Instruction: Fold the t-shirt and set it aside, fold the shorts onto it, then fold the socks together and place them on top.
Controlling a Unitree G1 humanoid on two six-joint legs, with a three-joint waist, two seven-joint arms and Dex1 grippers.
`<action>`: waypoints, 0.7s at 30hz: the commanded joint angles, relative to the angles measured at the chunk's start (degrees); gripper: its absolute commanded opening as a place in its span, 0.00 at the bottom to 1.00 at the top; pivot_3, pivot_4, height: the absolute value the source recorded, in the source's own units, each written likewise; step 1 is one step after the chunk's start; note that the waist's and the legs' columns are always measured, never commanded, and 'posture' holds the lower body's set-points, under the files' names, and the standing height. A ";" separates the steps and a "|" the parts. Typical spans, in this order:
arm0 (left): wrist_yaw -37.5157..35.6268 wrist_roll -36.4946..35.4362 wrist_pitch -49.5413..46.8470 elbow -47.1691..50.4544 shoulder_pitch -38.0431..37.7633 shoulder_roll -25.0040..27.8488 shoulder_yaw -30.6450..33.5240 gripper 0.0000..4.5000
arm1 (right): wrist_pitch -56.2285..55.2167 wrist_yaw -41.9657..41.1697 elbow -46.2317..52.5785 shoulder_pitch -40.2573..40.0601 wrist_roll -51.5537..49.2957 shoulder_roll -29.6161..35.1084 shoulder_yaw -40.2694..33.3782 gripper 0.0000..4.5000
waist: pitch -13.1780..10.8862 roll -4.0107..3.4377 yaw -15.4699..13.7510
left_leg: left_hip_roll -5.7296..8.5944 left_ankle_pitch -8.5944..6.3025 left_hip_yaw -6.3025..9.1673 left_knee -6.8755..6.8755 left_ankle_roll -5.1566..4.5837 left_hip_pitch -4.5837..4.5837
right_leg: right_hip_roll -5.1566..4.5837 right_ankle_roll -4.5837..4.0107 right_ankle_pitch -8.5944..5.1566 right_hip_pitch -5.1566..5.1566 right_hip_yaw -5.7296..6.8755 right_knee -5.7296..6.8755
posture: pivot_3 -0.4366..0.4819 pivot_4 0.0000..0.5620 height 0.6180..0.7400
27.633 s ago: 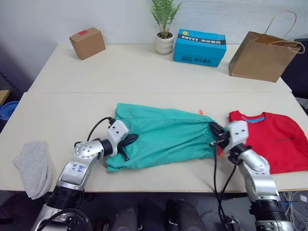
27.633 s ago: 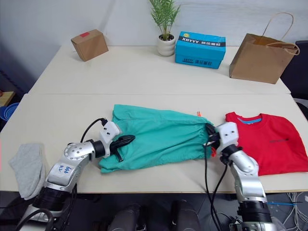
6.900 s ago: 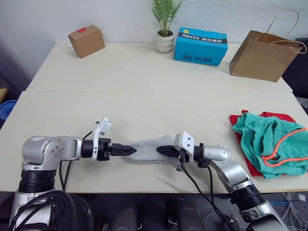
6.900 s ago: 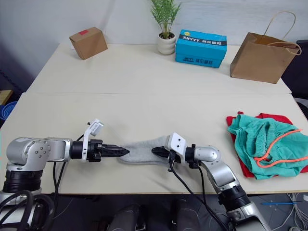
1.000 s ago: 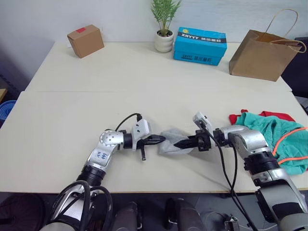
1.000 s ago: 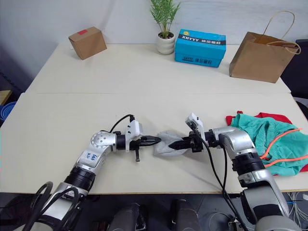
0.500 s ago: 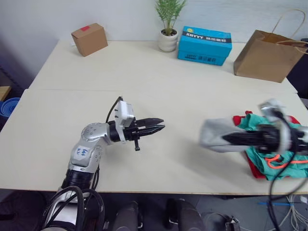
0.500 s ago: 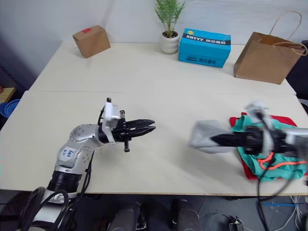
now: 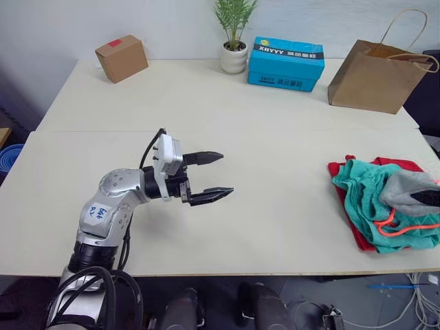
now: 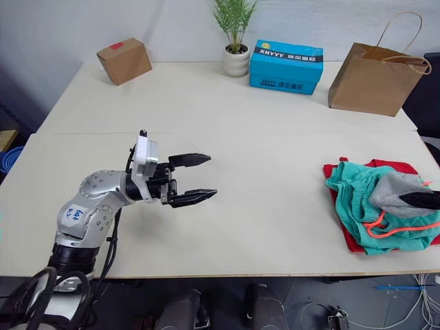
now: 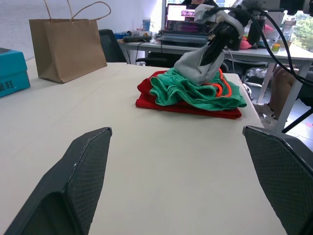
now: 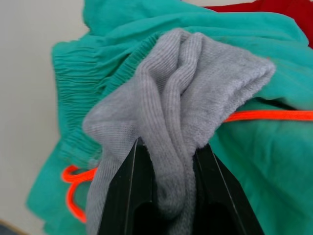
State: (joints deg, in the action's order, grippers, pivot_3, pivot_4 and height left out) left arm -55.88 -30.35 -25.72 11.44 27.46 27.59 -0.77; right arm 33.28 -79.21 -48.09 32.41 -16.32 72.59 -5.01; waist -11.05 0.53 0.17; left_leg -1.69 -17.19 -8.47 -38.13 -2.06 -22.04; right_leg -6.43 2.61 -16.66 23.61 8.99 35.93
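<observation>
The grey socks (image 9: 408, 189) lie bunched on top of the teal shorts (image 9: 364, 189) at the table's right edge. My right gripper (image 12: 170, 147) is shut on the socks, its black fingers (image 12: 128, 196) pinching the knit from both sides. An orange drawstring (image 12: 264, 115) runs across the shorts. Under the shorts lies the red t-shirt (image 9: 344, 169), with only its edges showing. My left gripper (image 9: 225, 174) hovers open and empty over the bare table (image 9: 289, 137), left of centre and far from the pile. In the left wrist view the pile (image 11: 195, 90) lies ahead across the table.
Along the back of the table stand a cardboard box (image 9: 122, 58), a potted plant (image 9: 234, 41), a blue box (image 9: 285, 63) and a brown paper bag (image 9: 375, 75). The clothes pile sits close to the table's right and front edges.
My left gripper let go of the socks, opened wide and drew back left. My right gripper carried the socks to the right and onto the shorts.
</observation>
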 commanded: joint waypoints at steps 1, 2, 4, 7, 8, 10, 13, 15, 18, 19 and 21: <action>0.37 -1.85 -0.87 3.79 -0.18 0.89 1.03 1.00 | -14.01 3.04 -7.44 4.82 6.07 -2.28 1.70 0.08 | -0.01 0.00 -0.04 | 0.00 0.00 0.01 -0.02 0.00 0.00 | 0.00 0.00 0.00 -0.01 0.01 0.00 | 0.48 0.27 1.00; 0.40 -1.83 -1.06 4.05 -0.34 0.96 0.97 1.00 | -14.48 2.66 -8.91 6.23 6.82 -2.83 2.09 0.08 | 0.00 0.00 -0.03 | 0.01 0.00 0.00 -0.03 0.00 -0.01 | 0.00 0.00 0.00 -0.01 -0.01 0.00 | 0.48 0.27 1.00; 0.46 -1.84 -1.31 4.35 -0.54 1.07 0.93 1.00 | -12.82 0.98 -10.89 8.40 8.15 -3.11 3.19 0.08 | -0.02 -0.03 -0.08 | 0.02 0.01 0.00 -0.04 0.00 0.00 | -0.01 0.00 0.00 -0.02 -0.03 0.00 | 0.48 0.27 1.00; 0.30 -1.79 -1.36 4.31 -0.69 1.40 0.82 1.00 | -15.73 -0.03 -12.10 9.47 8.90 -1.93 2.35 0.30 | -0.02 -0.03 -0.14 | 0.00 0.01 0.04 -0.04 0.01 -0.01 | -0.01 0.00 0.00 -0.02 -0.01 0.00 | 0.48 0.27 1.00; 0.23 -1.79 -1.37 4.28 -0.73 1.47 0.83 1.00 | -15.86 -0.64 -12.29 9.66 9.06 -1.45 2.18 0.37 | -0.02 -0.03 -0.14 | 0.00 0.01 0.04 -0.04 0.01 -0.02 | -0.01 0.00 0.00 -0.02 -0.01 0.00 | 0.48 0.27 1.00; -0.59 -1.66 -1.19 4.03 -1.19 2.04 0.75 1.00 | -15.89 -3.40 -11.76 8.90 10.12 1.46 2.78 0.54 | -0.07 -0.12 -0.17 | 0.01 0.01 0.04 -0.04 0.01 -0.02 | -0.01 0.00 0.00 -0.02 -0.01 0.00 | 0.48 0.27 1.00; -1.42 -0.61 0.28 3.36 -1.91 2.90 0.51 1.00 | -14.78 -6.14 -10.97 8.63 11.02 4.75 2.95 0.76 | -0.16 -0.40 -0.23 | 0.02 0.01 0.04 -0.04 0.01 -0.03 | -0.02 0.00 0.00 -0.01 -0.01 -0.01 | 0.48 0.27 1.00; -2.66 -0.59 -0.56 3.12 -2.58 4.49 0.02 1.00 | -13.79 -7.15 -10.13 9.36 10.77 6.71 2.10 0.93 | -0.16 -0.40 -0.13 | 0.00 0.01 0.04 -0.04 0.01 -0.02 | -0.01 0.00 0.00 -0.01 0.00 -0.01 | 0.48 0.27 1.00; -2.79 0.17 0.39 2.25 -3.26 5.58 0.39 1.00 | -14.00 -7.95 -9.16 10.67 9.45 8.82 0.11 0.99 | -0.16 -0.46 0.12 | 0.00 0.00 0.03 -0.04 0.03 0.00 | -0.01 0.00 0.00 -0.01 -0.02 0.00 | 0.48 0.27 1.00; -2.67 0.32 0.71 2.01 -3.34 5.76 0.63 1.00 | -14.46 -8.39 -8.80 10.93 9.05 9.30 -0.56 0.99 | -0.16 -0.49 0.14 | 0.00 -0.01 0.02 -0.04 0.03 0.00 | -0.01 -0.01 0.00 0.00 -0.02 0.00 | 0.48 0.27 1.00; -2.77 2.63 1.41 1.59 -4.25 7.95 0.52 1.00 | -16.94 -9.97 -6.51 11.01 8.59 10.97 -1.54 0.99 | -0.19 -0.55 0.08 | -0.01 -0.01 0.03 -0.04 0.04 0.01 | -0.01 -0.01 0.00 0.00 -0.03 0.01 | 0.48 0.27 1.00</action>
State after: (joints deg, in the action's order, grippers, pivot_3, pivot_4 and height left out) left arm -58.42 -29.03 -25.51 12.67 23.87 33.70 -1.16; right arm 17.94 -87.18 -56.92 42.28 -6.51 80.18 -4.36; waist -11.24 -0.02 0.25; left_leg -1.70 -17.21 -8.45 -38.17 -2.01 -22.03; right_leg -6.45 2.60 -16.66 23.63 8.97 35.95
